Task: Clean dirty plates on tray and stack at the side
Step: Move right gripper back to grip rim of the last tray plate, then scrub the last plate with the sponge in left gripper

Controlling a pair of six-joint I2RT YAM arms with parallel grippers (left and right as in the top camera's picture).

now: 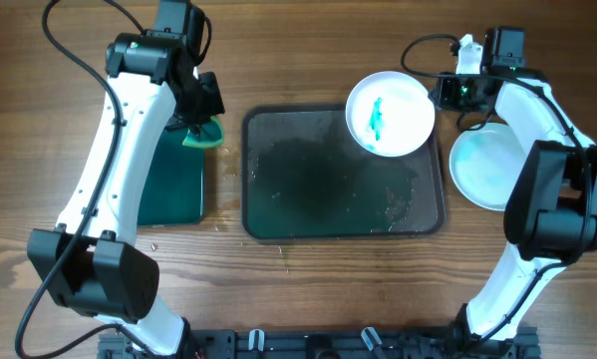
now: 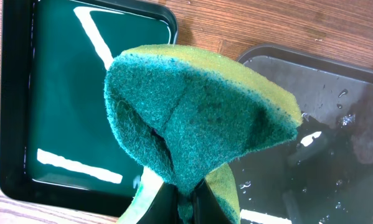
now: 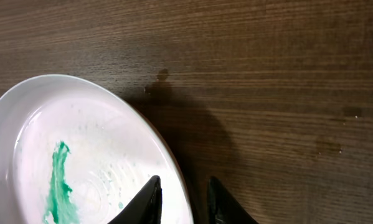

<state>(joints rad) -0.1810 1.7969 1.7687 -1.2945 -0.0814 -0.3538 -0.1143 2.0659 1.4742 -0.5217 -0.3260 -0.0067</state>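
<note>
A white plate with a teal-green smear in its centre is over the far right corner of the dark grey tray. My right gripper is closing on the plate's right rim. In the right wrist view its fingers straddle the rim of the plate, which casts a shadow on the wood. A faintly bluish plate lies on the table right of the tray. My left gripper is shut on a folded green and yellow sponge, held just left of the tray.
A smaller dark green tray lies left of the grey tray, and also shows in the left wrist view. The grey tray is wet with droplets. Cables run along both arms from the near edge of the wooden table.
</note>
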